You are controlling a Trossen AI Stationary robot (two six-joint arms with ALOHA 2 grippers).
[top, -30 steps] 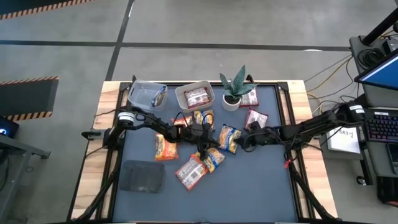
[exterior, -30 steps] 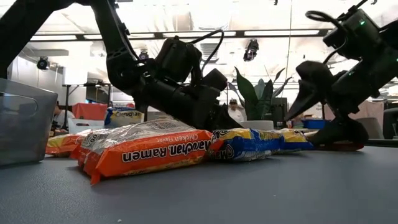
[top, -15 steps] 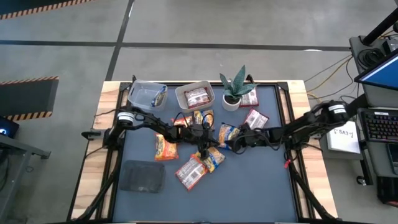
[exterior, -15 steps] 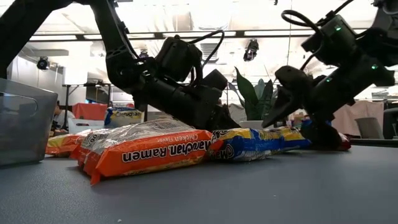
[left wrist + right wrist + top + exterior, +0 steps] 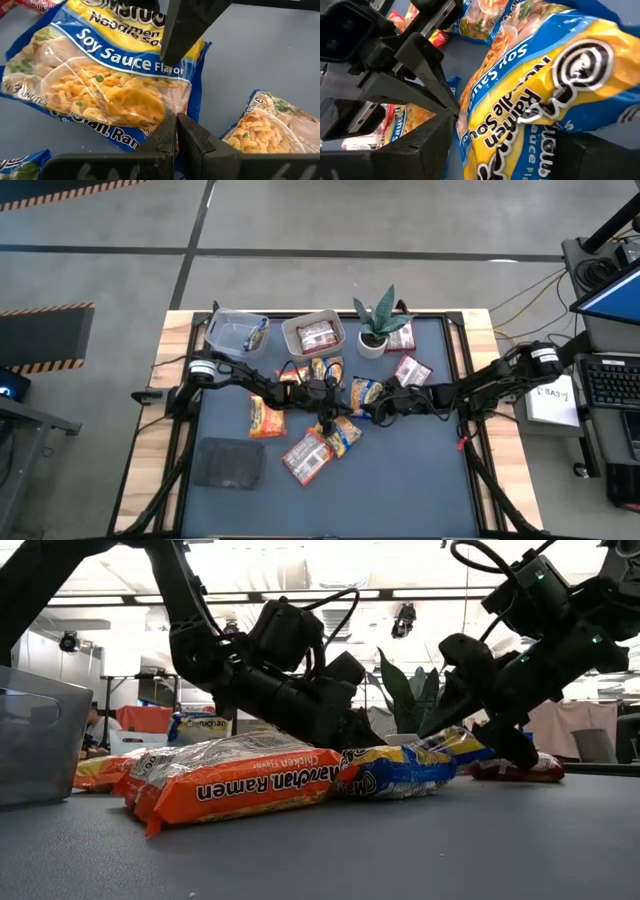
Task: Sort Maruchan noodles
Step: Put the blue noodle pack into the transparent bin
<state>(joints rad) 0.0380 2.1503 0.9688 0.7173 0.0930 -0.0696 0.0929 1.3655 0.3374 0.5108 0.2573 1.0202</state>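
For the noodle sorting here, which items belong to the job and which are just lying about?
Job:
- Soy sauce packet between the right gripper's fingers
- Chicken ramen packet
- Red packet in tub
- Clear tubs
- Left gripper

Lying about:
- Potted plant
- Grey see-through tub

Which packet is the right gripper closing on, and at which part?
The right gripper is closing on a blue-yellow soy sauce packet at one end.
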